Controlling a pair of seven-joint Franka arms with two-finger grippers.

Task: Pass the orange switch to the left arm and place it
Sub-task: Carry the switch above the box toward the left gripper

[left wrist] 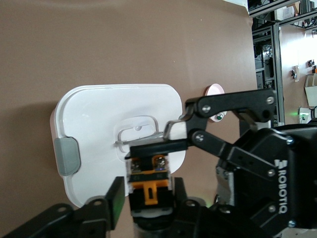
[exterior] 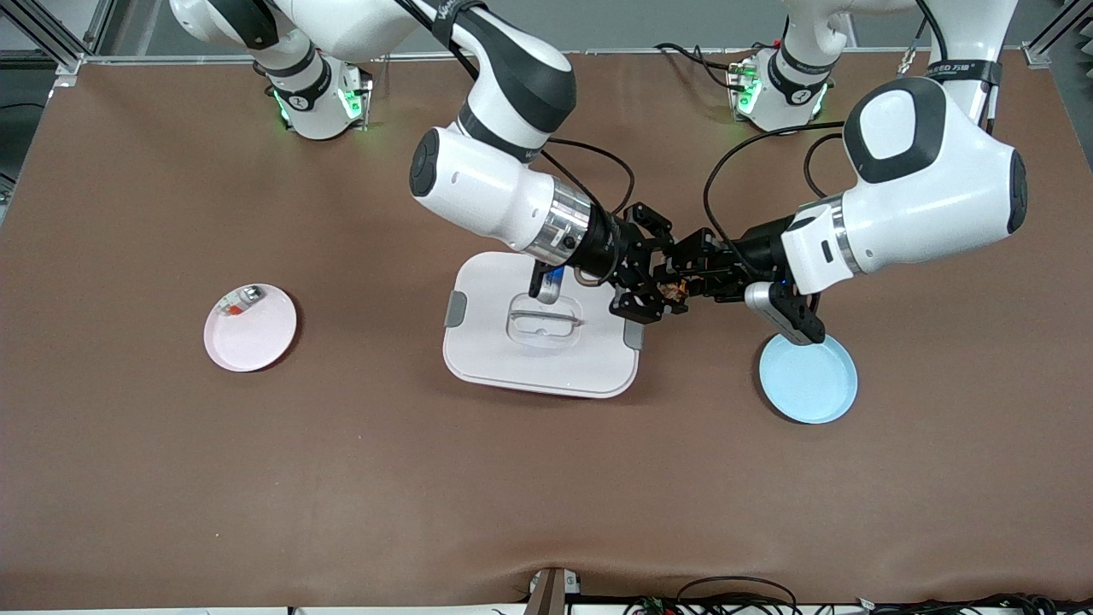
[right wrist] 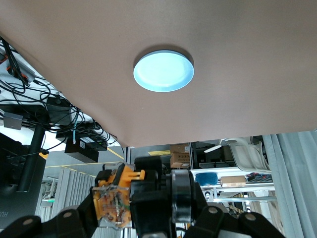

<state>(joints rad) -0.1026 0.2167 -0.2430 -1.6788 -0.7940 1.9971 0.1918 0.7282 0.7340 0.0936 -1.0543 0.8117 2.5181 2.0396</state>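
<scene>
Front view: in the middle of the frame, the two arms meet tip to tip in the air. The right gripper [exterior: 656, 289] reaches in from the arm based at the upper part of the frame on the right arm's end. It hangs over the bare counter between the box [exterior: 512, 363] and the blue plate. The left gripper [exterior: 683, 282] comes to meet it over the edge of the box that faces the right arm's end. The orange switch [exterior: 677, 293] sits up in the air between them, where the fingers of both overlap. A pink plate [exterior: 256, 337] lies in the middle band of the frame toward the left arm's end. A small silver-and-red piece [exterior: 242, 301] rests on it by the rim.

Left wrist view: the orange switch [left wrist: 148, 191] is between the left gripper's own fingers [left wrist: 117, 198], one closing in on each side of it. One of the right gripper's fingers [left wrist: 158, 146] lies flat across the end of the switch, gripping it. Its partner is hidden. The box [left wrist: 109, 114] is below, with the rim of the pink plate [left wrist: 214, 90] showing past it.

Right wrist view: the orange switch [right wrist: 116, 198] is pinched among the right gripper's fingers, close to the lens. The blue plate [right wrist: 163, 71] lies on the brown counter [right wrist: 237, 44].
</scene>
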